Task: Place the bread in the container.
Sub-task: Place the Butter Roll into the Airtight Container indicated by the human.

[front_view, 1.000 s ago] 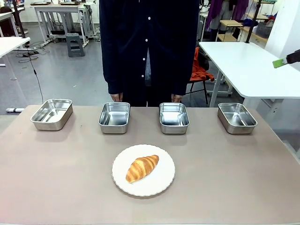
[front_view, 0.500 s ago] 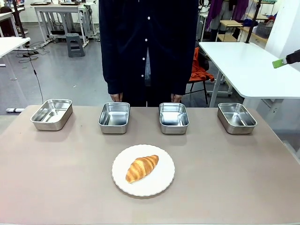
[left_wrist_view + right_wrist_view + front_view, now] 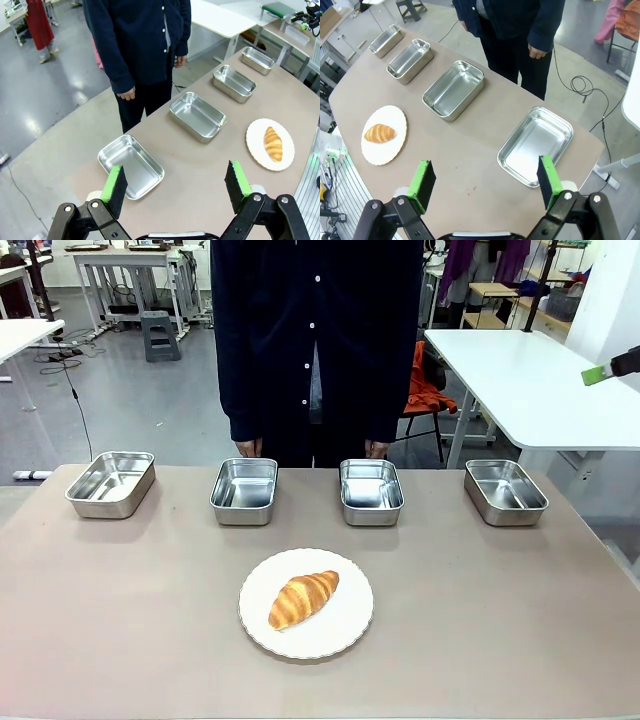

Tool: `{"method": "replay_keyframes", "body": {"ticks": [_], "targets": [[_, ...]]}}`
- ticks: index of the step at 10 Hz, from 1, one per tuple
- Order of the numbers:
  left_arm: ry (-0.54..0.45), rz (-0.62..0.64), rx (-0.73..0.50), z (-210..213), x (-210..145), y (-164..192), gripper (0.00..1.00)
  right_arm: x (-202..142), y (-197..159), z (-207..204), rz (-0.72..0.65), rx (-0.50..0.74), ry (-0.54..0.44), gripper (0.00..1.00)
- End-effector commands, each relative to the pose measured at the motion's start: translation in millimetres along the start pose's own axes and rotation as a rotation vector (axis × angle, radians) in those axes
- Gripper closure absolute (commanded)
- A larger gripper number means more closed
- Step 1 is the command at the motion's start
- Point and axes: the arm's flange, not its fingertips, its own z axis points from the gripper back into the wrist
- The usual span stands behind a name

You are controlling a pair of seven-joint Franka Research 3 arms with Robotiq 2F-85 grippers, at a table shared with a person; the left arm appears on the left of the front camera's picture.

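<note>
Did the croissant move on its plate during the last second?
No. The croissant lies at the same spot on the white plate, slightly left of the plate's centre, as before.

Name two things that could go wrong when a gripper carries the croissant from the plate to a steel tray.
The four steel trays look alike, so the croissant could land in the wrong one. It lies loose on the plate; a hard pinch might crush its flaky crust or push it off.
</note>
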Motion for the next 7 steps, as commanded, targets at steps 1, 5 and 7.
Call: {"method": "replay_keyframes", "body": {"ticks": [1, 5, 7], "targets": [[-0.010, -0.003, -0.006, 1.7, -1.2, 0.2, 0.00, 1.3, -0.3, -1.0, 0.003, 0.003, -0.012, 0.00], [-0.010, -0.003, -0.006, 1.7, -1.2, 0.2, 0.00, 1.3, -0.3, -1.0, 0.003, 0.003, -0.012, 0.00], [-0.010, -0.003, -0.006, 1.7, -1.2, 0.2, 0.00, 1.3, -0.3, -1.0, 0.003, 0.003, -0.012, 0.00]]}}
